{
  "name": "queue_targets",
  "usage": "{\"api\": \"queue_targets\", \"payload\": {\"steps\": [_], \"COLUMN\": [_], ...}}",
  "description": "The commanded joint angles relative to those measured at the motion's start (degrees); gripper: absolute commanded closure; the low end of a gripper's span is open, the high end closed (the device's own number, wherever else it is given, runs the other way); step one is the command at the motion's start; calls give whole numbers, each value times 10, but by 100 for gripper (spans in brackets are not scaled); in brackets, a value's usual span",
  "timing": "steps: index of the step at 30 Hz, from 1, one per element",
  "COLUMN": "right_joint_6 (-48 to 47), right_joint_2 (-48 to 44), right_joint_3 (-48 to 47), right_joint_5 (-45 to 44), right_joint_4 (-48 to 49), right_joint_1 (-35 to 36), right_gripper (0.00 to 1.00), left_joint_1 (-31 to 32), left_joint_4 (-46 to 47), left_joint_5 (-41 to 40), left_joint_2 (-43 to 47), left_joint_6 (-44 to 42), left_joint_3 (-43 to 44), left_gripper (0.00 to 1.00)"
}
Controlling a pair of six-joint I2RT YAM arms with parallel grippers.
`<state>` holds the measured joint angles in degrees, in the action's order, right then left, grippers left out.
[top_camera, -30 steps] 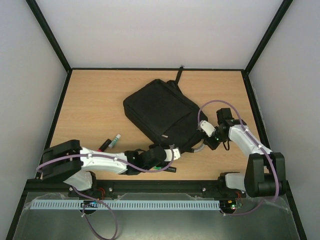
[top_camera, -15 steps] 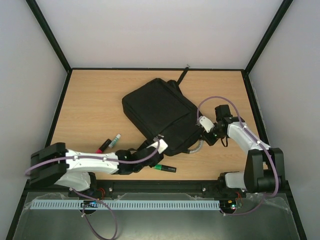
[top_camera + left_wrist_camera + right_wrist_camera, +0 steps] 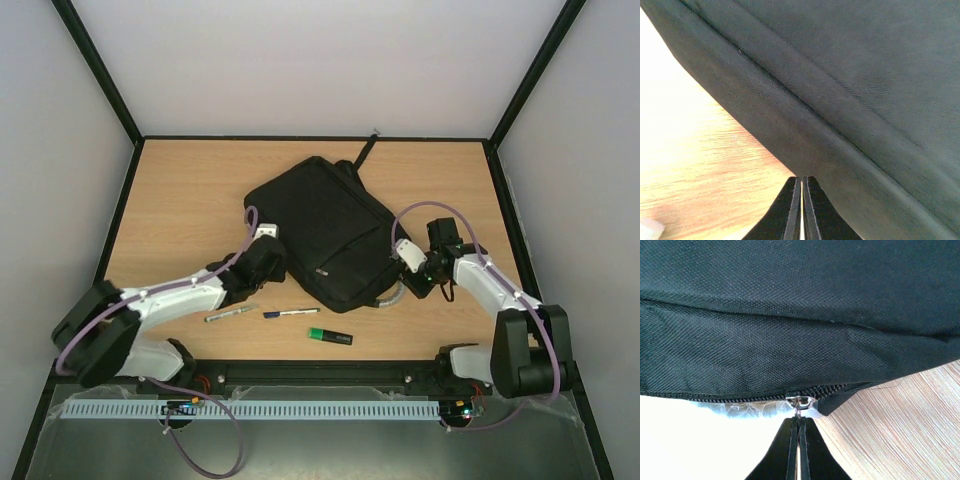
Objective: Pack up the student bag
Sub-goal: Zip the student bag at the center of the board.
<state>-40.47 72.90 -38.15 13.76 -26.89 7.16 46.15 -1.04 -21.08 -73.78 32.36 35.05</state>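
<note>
The bag [image 3: 325, 225] lies flat mid-counter, turned askew, with one strap reaching the far edge and one corner pointing toward the near edge. Its zip [image 3: 740, 396] is parted for a short run at the corner toward the counter's right edge. Something pale and crinkled shows beyond the bag's edge; what it is cannot be told.

The right claw [image 3: 799, 422] is pinched fully together on the zip pull [image 3: 799, 402], gripping only its metal tab. The left claw [image 3: 801, 180] is also closed, with nothing between its fingers. Its tips sit at the seam on the bag's side toward the left edge; whether they press on it cannot be told.

The step in hand looks like opening the zip so the bag can be filled. To do it well, the right claw should draw the pull along the line of the teeth, low and flat to the fabric. Tugging outward would likely drag the whole bag across the counter. The left claw is better used bearing down on the fabric as an anchor. The grip on the tab is thin and could slip if jerked.

A green marker [image 3: 330, 336], a blue pen [image 3: 290, 312] and a green-capped pen [image 3: 230, 313] lie between the bag and the near edge.

No brand or writing can be read. Small pale marks on the bag's front are too small to make out.
</note>
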Motion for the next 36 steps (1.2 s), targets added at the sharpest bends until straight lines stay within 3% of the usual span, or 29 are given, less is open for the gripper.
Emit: {"api": "queue_targets", "payload": {"steps": [1,6,12,15,17,20,22,27,32,36], "right_joint_6": [8,15,51,79,88,83,74,70,71,76], "right_joint_2": [-23,-49,-84,-87,-84,-80,-76,-54,-43,-37], "right_joint_3": [12,19,16,1,-6,4,19,38,51,52], "right_joint_5": [1,-7,0,16,24,12,-4,-23,-11,-6], "right_joint_4": [-19,-29,-40,-46,-46,-38,-27,-12,-8,-3], "right_joint_1": [15,45,89,121,126,126,126,123,120,118], "right_gripper": [99,99,99,99,99,99,99,99,99,99], "left_joint_1": [-33,-51,-65,-76,-79,-79,-69,-1,137,154], "left_joint_4": [0,62,48,52,64,66,69,99,212,170], "left_joint_5": [55,82,89,130,153,169,158,148,156,180], "left_joint_2": [-86,-167,-293,-313,-294,-241,-197,-86,2,-31], "left_joint_6": [39,16,-51,-81,-98,-112,-128,-232,-406,-427], "left_joint_3": [49,104,246,277,267,233,196,108,-3,27], "left_gripper": [97,98,98,96,88,56,45,43,42,42]}}
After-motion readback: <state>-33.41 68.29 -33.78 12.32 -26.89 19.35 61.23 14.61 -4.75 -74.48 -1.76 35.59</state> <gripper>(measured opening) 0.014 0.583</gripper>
